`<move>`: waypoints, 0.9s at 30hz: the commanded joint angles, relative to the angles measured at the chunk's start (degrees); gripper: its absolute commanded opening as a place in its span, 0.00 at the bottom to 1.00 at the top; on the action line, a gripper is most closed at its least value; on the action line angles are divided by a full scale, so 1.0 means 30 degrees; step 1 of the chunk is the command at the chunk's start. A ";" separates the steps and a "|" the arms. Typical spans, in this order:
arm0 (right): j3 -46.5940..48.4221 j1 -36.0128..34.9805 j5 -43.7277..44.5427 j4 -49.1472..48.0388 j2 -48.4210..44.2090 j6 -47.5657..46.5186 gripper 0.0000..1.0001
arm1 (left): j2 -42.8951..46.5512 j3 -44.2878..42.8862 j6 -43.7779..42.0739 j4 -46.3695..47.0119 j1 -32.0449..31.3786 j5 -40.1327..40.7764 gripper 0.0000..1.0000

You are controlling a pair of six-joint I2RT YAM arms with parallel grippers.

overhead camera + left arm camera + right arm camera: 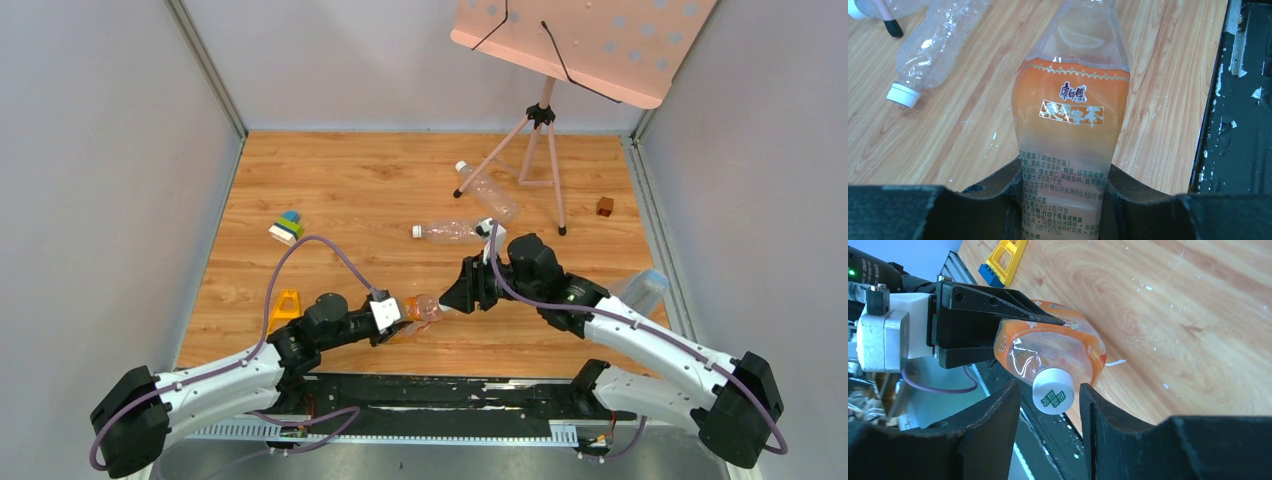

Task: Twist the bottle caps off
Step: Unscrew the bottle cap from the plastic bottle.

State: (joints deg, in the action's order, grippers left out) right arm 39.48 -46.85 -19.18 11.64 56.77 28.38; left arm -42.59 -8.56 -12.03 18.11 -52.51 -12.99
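Crumpled clear plastic bottle [1048, 347]; round white cap [1053, 396], green print.

A white cap [1053, 392] with green print sits just below the middle of the view, at the 6 o'clock side, facing the camera. The right gripper [1050, 387] brackets it. Its two black fingers [993, 430] rise from the bottom edge, one at the cap's 9 o'clock and one at its 3 o'clock, each with a thin gap to the cap.

The cap is screwed onto a clear bottle [1068, 347] with an orange label, lying tilted above the wooden bench [1173, 315]. From 9 o'clock the left gripper [1018, 332] clamps the bottle's body between black fingers. A purple cable [938, 388] loops under its grey and white housing. At 11 o'clock a yellow toy piece [1009, 257] with a blue base lies on the bench.
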 commanded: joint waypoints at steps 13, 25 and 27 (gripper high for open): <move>0.0566 -0.0094 -0.1104 -0.0072 0.0101 0.1409 0.47 | -0.0026 -0.0400 0.0340 0.0702 0.0001 0.0054 0.00; 0.0821 -0.0103 -0.1253 0.0700 0.1587 -0.0559 0.19 | -0.0115 -0.0427 0.0310 0.0728 -0.0014 0.0054 0.00; 0.0667 -0.0101 -0.1387 0.0520 0.1708 -0.1194 0.11 | -0.0165 -0.0443 0.0307 0.0742 -0.0005 0.0094 0.00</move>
State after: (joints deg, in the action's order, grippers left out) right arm 40.69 -46.57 -21.15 12.95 60.40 29.50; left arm -42.76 -8.56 -11.88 17.82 -52.47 -12.93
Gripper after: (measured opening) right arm 0.340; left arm 0.443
